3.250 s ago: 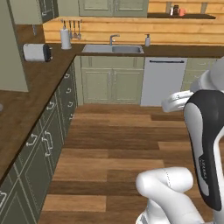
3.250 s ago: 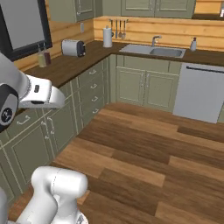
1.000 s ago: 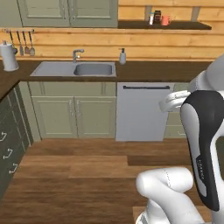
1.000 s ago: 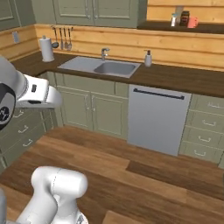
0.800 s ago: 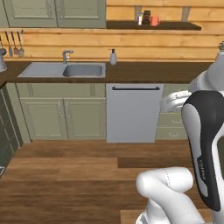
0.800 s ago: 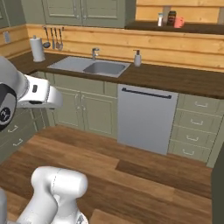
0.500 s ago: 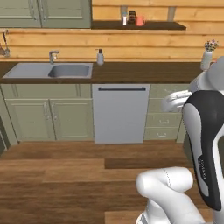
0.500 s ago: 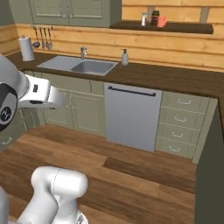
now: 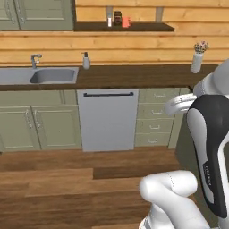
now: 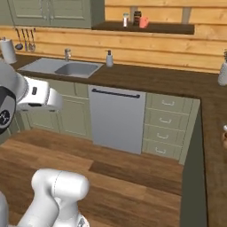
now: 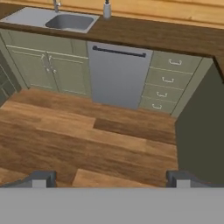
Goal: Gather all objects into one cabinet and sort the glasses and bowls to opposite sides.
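While fingers (image 11: 176, 178) are spread wide with nothing held, one salmon-orange cup (image 9: 126, 21) is seen on far wall shelf (image 9: 143, 27), right of one dark jar (image 9: 117, 18), one white bottle (image 9: 109, 21).

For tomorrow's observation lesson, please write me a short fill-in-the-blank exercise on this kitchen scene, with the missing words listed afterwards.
1. The gripper hangs over the wooden floor with its jaws ____.
2. The soap bottle stands on the counter just right of the ____.
3. The grey dishwasher sits between a green cupboard and a stack of ____.
4. A small vase holds ____.

Missing words: open; sink; drawers; flowers
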{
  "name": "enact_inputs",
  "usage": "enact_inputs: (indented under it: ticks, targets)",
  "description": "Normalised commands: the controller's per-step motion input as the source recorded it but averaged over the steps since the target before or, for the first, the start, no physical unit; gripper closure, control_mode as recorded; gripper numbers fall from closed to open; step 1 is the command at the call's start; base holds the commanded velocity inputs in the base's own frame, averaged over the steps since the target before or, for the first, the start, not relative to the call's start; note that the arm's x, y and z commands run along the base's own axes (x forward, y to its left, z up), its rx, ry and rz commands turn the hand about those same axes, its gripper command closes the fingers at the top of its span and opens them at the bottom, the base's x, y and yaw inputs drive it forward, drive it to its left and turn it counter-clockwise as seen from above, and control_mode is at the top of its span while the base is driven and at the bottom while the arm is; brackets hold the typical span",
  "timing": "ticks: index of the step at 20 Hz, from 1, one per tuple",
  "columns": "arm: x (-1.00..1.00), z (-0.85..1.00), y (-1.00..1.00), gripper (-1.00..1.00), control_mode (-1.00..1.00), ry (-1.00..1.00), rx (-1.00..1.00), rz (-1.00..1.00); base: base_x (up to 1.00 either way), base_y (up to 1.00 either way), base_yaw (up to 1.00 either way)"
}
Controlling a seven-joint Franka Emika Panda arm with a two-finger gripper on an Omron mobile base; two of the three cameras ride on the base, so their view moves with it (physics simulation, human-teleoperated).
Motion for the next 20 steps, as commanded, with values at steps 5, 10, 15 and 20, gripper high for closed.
enact_inputs:
  ticks: [5,10,15,20]
  targets:
    - [0.0,0.0,0.0,-1.0,1.0,0.0,0.0,0.0,0.75,-0.52,-0.15]
    - [0.0,0.0,0.0,-1.0,1.0,0.0,0.0,0.0,0.86,-0.35,-0.12]
    - [0.0,0.0,0.0,-1.0,1.0,0.0,0.0,0.0,0.87,-0.05,-0.12]
    - [0.0,0.0,0.0,-1.0,1.0,0.0,0.0,0.0,0.88,-0.1,-0.08]
